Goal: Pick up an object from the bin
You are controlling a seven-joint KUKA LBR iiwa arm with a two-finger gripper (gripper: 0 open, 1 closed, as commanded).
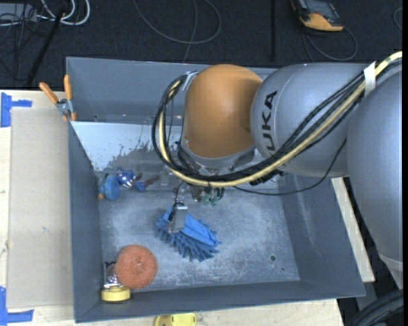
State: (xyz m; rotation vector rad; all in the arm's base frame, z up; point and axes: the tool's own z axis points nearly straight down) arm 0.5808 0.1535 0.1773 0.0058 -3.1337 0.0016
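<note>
Gripper (180, 209) low in the bin (85, 236), at the upper edge of a blue bristly toy (193, 238). Wide or narrow: cannot tell. Orange round pad (136, 266) well apart, lower left.

Bright patch on far wall of the bin (112, 141) (dark shadow under the arm (312, 121))

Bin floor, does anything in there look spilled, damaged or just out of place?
Nothing looks spilled or broken. The bin floor is scuffed pale and speckled, likely wear. A blue bristly thing lies splayed mid-bin just below the pincer; a rust-coloured round pad and a yellow ring crowd the view's lower-left corner.
</note>
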